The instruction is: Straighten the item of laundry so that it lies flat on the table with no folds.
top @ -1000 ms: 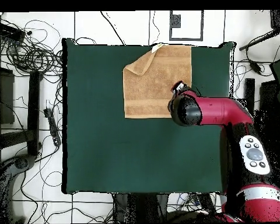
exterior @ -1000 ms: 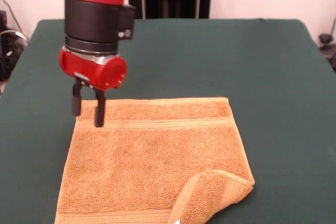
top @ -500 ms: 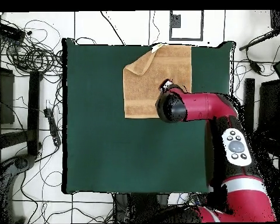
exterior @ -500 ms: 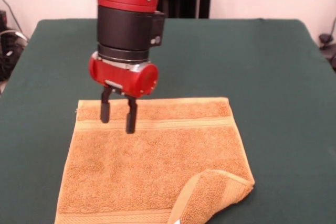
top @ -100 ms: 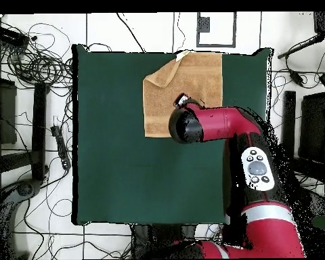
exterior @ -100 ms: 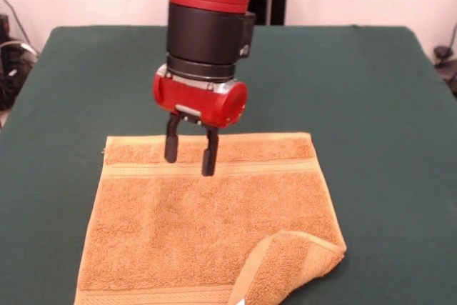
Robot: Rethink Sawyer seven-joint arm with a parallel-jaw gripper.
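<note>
The towel is laid on the green table, in the lower centre of the front view and running off the bottom edge of the frame. In the overhead view the towel is located at the upper centre, against the top edge of the table. Most of the cloth is spread flat. 1 corner is folded over onto the upper surface; it is seen at the lower right of the towel in the front view and at its upper left in the overhead view. A woven border band is visible across the top portion of the towel in the front view, and a small white tag is just visible at the bottom edge of that frame, beside the fold.

The gripper is positioned over the upper part of the towel in the front view, left of centre. Its 2 black fingers are pointed downward and are held apart with a clear gap; nothing is gripped between them. The tips hang well above the towel, clear of the cloth. In the overhead view the gripper is largely covered by the wrist of the red arm.
</note>
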